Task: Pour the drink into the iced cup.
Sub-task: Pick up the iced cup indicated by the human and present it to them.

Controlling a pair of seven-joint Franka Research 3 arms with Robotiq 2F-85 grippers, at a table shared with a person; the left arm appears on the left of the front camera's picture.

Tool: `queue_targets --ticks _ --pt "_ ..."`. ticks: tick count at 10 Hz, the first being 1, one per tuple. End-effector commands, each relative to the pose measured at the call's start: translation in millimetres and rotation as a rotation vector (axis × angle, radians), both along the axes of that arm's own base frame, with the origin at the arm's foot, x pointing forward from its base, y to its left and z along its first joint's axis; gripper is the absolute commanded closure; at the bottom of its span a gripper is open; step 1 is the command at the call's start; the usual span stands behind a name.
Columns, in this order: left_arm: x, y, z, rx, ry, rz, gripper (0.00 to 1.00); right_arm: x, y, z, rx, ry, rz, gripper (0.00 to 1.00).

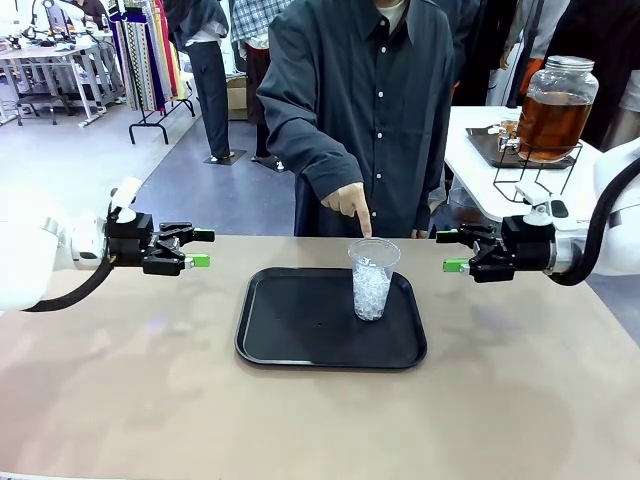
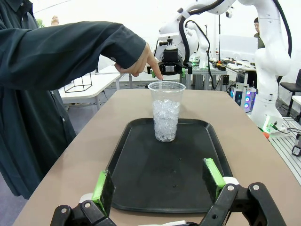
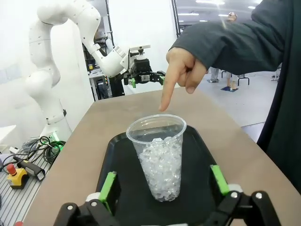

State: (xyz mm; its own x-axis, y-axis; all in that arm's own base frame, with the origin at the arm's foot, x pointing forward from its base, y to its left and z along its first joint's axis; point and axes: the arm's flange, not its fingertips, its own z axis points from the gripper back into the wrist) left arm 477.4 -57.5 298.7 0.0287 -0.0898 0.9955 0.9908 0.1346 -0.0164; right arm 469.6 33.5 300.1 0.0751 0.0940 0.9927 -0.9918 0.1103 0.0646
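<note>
A clear plastic iced cup (image 1: 372,279) mostly full of ice stands upright on the right part of a black tray (image 1: 290,330); I also see the cup (image 2: 166,112) and the cup (image 3: 160,155) from each wrist. A person's hand (image 1: 350,203) points a finger down at its rim. The drink (image 1: 553,122), amber in a lidded glass dispenser jar, sits on a white side table at the far right. My left gripper (image 1: 204,248) hovers open left of the tray. My right gripper (image 1: 448,250) hovers open to the right of the cup, nothing between its fingers.
The dispenser stands on a black wire rack (image 1: 535,175) beside a small tray. The person in a dark shirt (image 1: 380,90) stands at the table's far edge behind the cup. Bare tan tabletop (image 1: 120,400) lies in front of and beside the tray.
</note>
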Motion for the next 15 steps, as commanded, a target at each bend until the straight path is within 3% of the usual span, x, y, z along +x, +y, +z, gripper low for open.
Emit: queue_targets --ticks 1,9,11,15 --pt "1 -1 1 0.005 0.000 0.001 0.00 2 0 5 -0.001 -0.011 0.002 0.00" --pt "1 -1 1 0.005 0.000 0.001 0.00 0 46 -44 0.027 -0.001 0.009 0.00" --pt "1 -1 1 0.005 0.000 0.001 0.00 3 59 -56 0.028 -0.029 -0.004 0.00" --pt "1 -1 1 0.005 0.000 0.001 0.00 10 76 -68 0.052 -0.021 0.005 0.00"
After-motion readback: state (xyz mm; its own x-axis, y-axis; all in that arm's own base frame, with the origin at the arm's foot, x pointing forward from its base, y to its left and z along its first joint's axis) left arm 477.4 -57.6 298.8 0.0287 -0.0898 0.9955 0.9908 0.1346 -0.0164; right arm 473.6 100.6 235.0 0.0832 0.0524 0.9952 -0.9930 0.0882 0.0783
